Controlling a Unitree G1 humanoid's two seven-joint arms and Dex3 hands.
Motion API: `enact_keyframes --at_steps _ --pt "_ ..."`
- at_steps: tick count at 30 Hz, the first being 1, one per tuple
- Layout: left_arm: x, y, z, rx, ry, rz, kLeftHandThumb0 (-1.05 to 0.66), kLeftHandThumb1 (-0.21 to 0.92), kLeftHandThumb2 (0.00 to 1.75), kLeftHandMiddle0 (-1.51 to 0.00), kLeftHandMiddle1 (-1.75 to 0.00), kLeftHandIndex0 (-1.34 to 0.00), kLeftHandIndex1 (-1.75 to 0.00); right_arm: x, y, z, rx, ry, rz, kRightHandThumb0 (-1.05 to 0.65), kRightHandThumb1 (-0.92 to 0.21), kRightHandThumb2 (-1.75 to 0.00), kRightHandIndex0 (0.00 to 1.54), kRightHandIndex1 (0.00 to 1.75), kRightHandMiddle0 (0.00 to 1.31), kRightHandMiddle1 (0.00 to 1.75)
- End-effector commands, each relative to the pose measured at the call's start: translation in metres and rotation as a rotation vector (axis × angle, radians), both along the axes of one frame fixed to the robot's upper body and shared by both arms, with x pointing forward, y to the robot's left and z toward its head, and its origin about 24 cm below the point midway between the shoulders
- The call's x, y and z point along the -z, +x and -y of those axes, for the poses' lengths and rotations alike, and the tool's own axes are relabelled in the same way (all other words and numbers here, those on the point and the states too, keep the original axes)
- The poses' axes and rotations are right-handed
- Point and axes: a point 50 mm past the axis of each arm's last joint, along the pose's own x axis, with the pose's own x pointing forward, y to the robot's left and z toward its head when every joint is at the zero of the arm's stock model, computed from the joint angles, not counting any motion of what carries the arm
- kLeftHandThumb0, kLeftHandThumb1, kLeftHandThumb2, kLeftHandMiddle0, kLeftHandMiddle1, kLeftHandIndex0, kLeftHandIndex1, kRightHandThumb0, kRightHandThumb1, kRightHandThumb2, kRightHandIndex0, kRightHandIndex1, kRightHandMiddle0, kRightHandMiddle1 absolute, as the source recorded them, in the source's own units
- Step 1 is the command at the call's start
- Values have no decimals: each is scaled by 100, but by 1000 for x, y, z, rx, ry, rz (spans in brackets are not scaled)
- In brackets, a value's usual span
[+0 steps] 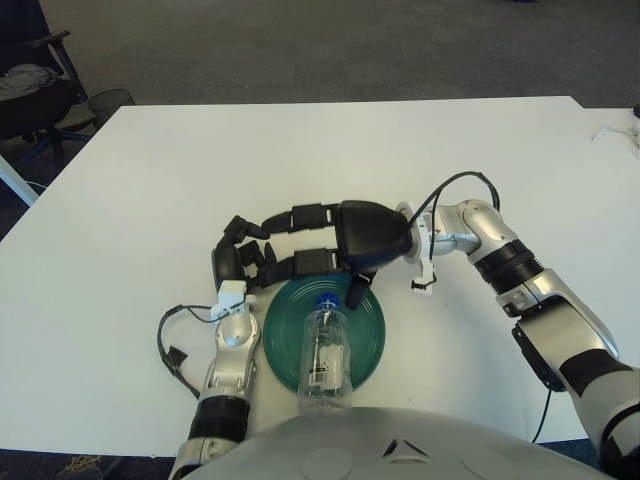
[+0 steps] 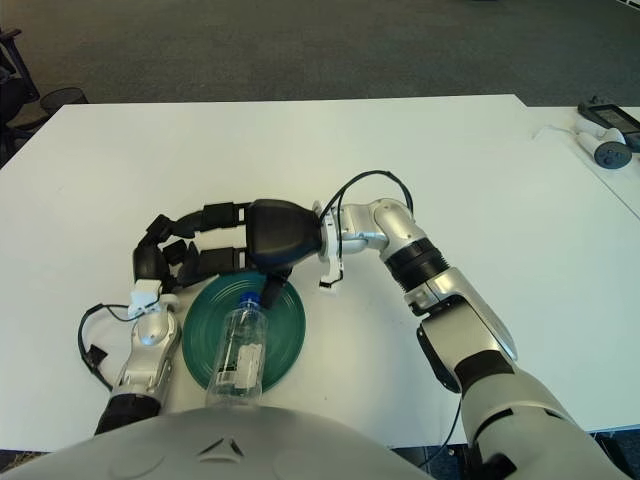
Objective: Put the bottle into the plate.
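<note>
Clear plastic bottle (image 1: 325,352), blue cap, white label band, lying on its side across round dark-green ridged plate (image 1: 371,345); cap end toward plate centre, base end overhanging near rim toward robot torso. Plate flat on matte white table (image 1: 330,150), close to near edge. Right hand (image 1: 300,245) glossy black, stretched leftward just beyond plate's far rim, long segmented fingers (image 1: 308,216) extended and spread, gripping nothing; thumb (image 1: 354,294) dipping down beside bottle cap, contact unclear. Left hand (image 1: 238,262) just left of plate, black fingers curled, near right fingertips, grasping nothing visible. Silver forearm with loose black cable (image 1: 172,342) on table at left
</note>
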Motion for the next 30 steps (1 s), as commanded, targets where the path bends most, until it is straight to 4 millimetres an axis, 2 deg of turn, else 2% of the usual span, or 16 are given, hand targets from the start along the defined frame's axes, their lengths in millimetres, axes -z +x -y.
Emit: enact_keyframes --at_steps 1,2,3,8,12,16,19,23,30 --pt "33 -23 -6 -7 27 -119 -52 20 146 -122 -175 -71 -175 -15 19 6 70 125 -86 -64 -92 -78 10 23 0 48" --pt "32 -23 -5 -5 16 -110 -52 20 145 -121 -175 -70 -175 -18 24 8 83 155 -115 -64 -92 -79 12 23 0 50" --pt "30 -23 -5 -1 -12 -101 -52 21 145 -121 -175 -70 -175 -20 30 9 100 205 -172 -62 -92 -88 8 22 0 39" --pt "26 -21 -2 0 -92 -134 -52 20 145 -121 -175 -70 -175 -21 43 13 148 414 -417 -67 -92 -81 17 28 0 69" --pt "21 -20 0 -24 -104 -165 -53 17 150 -125 -175 -73 -175 -26 54 19 184 502 -536 -74 -92 -74 21 35 0 88" --pt "24 -22 0 -40 -106 -197 -55 13 155 -130 -175 -76 -175 -33 63 30 226 642 -609 -78 -92 -63 21 47 0 102" --pt "24 -23 1 -52 -95 -199 -56 11 157 -131 -175 -78 -175 -33 64 34 239 705 -671 -77 -91 -57 20 54 0 106" --pt "25 -24 0 -54 -87 -204 -57 8 161 -133 -175 -81 -175 -28 67 40 267 789 -816 -75 -86 -57 18 60 0 109" --pt "22 -24 0 -45 -102 -216 -58 7 163 -135 -175 -82 -175 -5 77 50 351 866 -1028 -73 -75 -65 12 72 0 115"
